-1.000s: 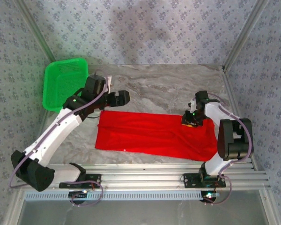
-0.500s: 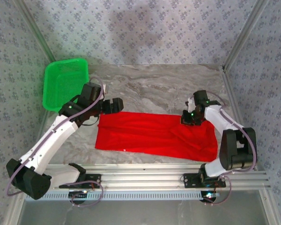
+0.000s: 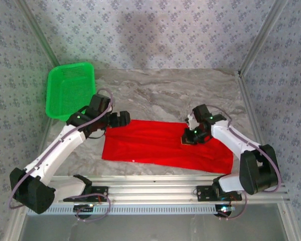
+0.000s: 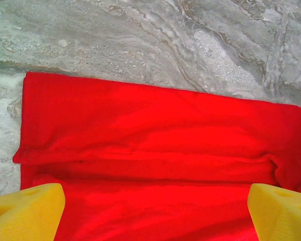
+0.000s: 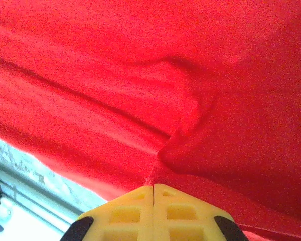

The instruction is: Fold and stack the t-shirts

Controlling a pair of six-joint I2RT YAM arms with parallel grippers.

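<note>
T-shirt [image 3: 155,145], bright red, lies as a long folded band across the lower middle of the top view, on the grey marbled counter [image 3: 165,93]. The right fingers [image 5: 175,213] are clenched together, pinching a ridge of the red cloth at their tips, just right of centre in the top view. The left fingers [image 4: 27,211] are spread wide and released, holding nothing, over the band's upper left corner. A green basket [image 3: 67,89] sits at the upper left, apart from the cloth.

White arm links [image 3: 55,150], black joints [image 3: 256,170], purple cables [image 3: 12,188], yellow gripper fingers [image 4: 27,211]
</note>
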